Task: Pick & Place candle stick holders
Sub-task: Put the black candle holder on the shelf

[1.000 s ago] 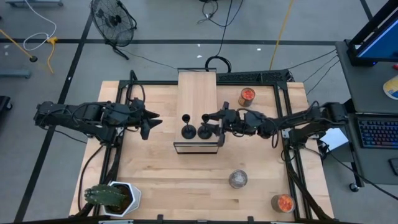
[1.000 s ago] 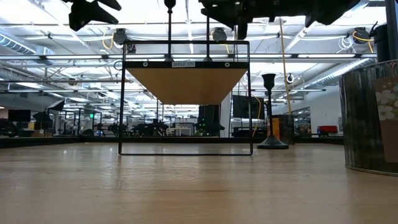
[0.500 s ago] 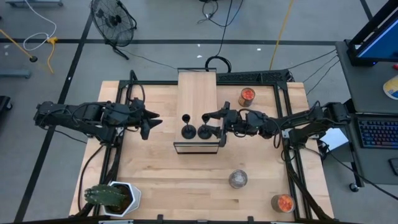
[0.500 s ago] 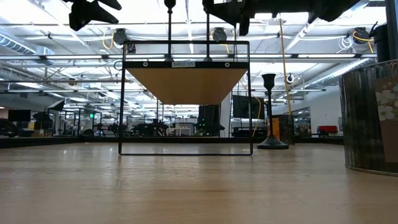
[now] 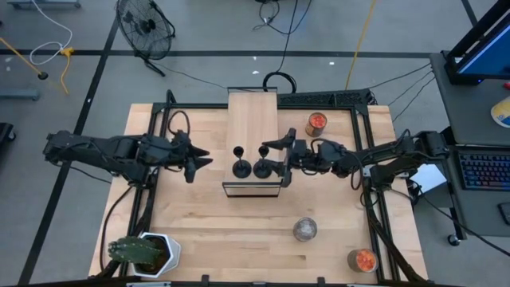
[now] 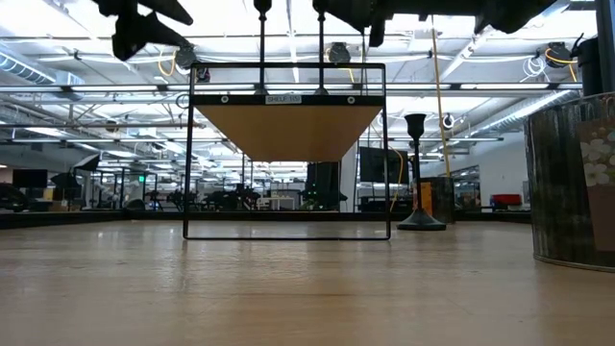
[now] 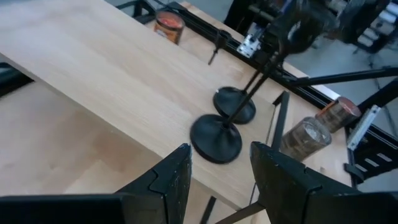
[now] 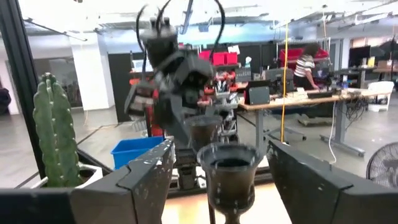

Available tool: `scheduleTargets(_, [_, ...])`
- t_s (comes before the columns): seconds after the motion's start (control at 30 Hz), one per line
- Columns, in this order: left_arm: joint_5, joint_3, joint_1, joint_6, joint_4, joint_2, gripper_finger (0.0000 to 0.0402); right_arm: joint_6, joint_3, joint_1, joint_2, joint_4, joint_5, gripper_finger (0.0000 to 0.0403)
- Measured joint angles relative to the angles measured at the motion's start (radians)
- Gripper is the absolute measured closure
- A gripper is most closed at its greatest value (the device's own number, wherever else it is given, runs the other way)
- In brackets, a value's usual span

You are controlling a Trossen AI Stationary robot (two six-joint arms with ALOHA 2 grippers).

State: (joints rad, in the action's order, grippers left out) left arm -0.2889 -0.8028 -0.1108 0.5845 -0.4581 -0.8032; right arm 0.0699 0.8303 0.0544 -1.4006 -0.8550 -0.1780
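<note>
A: What has just changed?

B: The left pincer (image 5: pixel 201 162) has crept toward the raised light-wood shelf (image 5: pixel 253 119) at the table's (image 5: pixel 239 239) middle, fingers part open and empty. The right pincer (image 5: pixel 279 165) is opening around the nearer small black round-based candle stick holder (image 5: pixel 261 168), letting go of it.

A: And the holders?

B: Two stand side by side at the shelf's front edge, the second (image 5: pixel 239 167) just beside the first; another (image 6: pixel 415 173) stands on the table beside the shelf. Likely a placement just finished.
</note>
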Motion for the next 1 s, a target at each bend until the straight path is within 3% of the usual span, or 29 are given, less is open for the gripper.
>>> scheduleTargets(0.43, [0.000,0.135,0.000,-0.029,0.181,0.000,0.0232,-0.059,0.000,0.000,0.158,0.048,-0.003,0.0149])
scheduleTargets(0.77, [0.063,0.226,0.000,-0.166,0.332,0.027,0.0232,0.015,0.000,0.000,0.417,0.583,-0.143,0.0149])
scheduleTargets(1.0, [0.075,0.339,0.000,-0.160,0.359,0.146,0.0232,0.129,0.000,0.000,0.539,0.883,-0.205,0.0149])
